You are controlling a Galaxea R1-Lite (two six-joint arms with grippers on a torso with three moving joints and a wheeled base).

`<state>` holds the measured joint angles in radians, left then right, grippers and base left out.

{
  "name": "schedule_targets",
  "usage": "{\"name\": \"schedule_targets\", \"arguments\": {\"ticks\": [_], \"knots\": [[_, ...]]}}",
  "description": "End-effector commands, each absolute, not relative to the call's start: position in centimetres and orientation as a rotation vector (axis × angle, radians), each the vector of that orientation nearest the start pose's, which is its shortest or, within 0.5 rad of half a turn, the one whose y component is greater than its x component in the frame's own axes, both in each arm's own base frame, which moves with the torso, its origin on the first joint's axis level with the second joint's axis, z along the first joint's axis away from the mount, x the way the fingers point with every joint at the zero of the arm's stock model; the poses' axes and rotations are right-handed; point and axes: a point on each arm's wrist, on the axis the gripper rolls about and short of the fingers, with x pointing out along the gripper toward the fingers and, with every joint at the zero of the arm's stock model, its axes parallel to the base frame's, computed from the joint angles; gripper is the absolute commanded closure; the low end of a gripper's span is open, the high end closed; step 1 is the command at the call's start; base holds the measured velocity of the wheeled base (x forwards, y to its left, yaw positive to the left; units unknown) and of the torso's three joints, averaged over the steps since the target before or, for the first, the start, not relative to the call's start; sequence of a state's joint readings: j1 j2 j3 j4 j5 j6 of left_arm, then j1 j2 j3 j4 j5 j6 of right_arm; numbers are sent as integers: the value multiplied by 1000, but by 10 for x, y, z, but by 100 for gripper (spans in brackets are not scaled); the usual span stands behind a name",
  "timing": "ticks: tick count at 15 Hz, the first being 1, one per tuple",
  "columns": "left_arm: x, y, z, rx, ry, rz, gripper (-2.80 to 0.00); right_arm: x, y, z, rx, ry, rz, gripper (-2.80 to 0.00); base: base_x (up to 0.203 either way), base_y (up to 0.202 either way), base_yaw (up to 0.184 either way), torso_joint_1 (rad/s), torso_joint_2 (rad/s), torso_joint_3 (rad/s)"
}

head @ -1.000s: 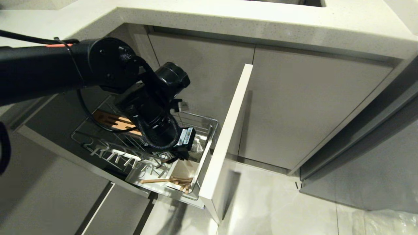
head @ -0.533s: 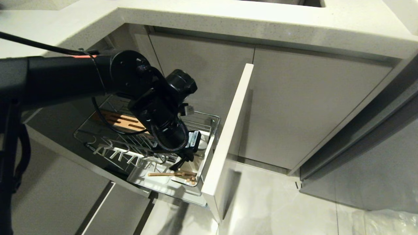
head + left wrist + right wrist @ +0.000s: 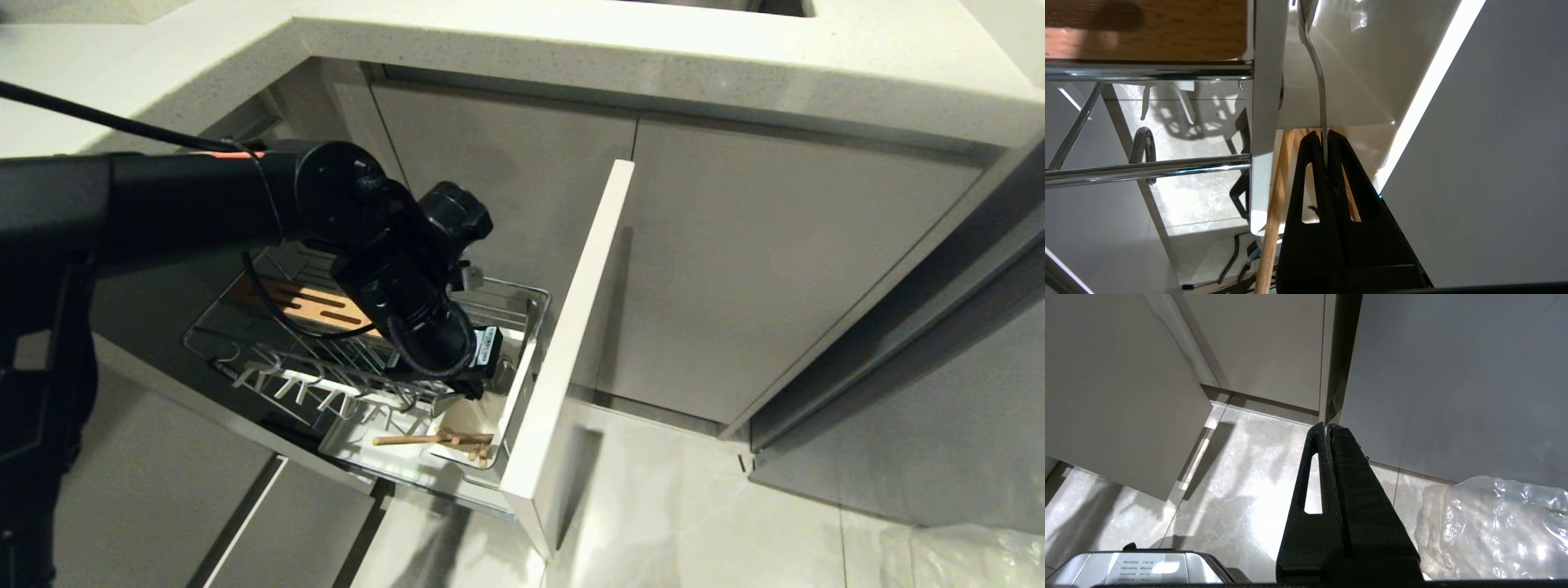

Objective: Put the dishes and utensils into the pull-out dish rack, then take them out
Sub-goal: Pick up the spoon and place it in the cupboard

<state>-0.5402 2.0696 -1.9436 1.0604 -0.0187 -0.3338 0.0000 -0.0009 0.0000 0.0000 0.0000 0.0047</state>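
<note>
Left jaws (image 3: 1325, 139) clamped on spoon (image 3: 1319, 77) handle over chopsticks (image 3: 1276, 196), grip hidden from head view

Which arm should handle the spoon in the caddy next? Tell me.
Left. The left gripper is shut on the spoon handle inside the white caddy, beside the chopsticks. The right gripper hangs shut above the floor.
</note>
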Motion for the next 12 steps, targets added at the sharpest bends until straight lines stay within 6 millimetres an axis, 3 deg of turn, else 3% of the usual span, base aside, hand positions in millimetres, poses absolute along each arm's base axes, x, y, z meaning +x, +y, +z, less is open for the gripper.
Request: {"name": "schedule_targets", "arguments": {"ticks": [1,4,5,9,12], "knots": [[313,-187,221,18,1225,-286,0,-23,0,75,5,0,0,0,0,0,0,0,0,0],[313,-187,221,19,1226,-284,0,-23,0,75,5,0,0,0,0,0,0,0,0,0],[313,-187,221,19,1226,-284,-280,-23,0,75,5,0,0,0,0,0,0,0,0,0],[312,-186,223,16,1220,-285,-280,-23,0,75,5,0,0,0,0,0,0,0,0,0],[305,-182,236,3,1187,-292,-280,-23,0,75,5,0,0,0,0,0,0,0,0,0]]}}
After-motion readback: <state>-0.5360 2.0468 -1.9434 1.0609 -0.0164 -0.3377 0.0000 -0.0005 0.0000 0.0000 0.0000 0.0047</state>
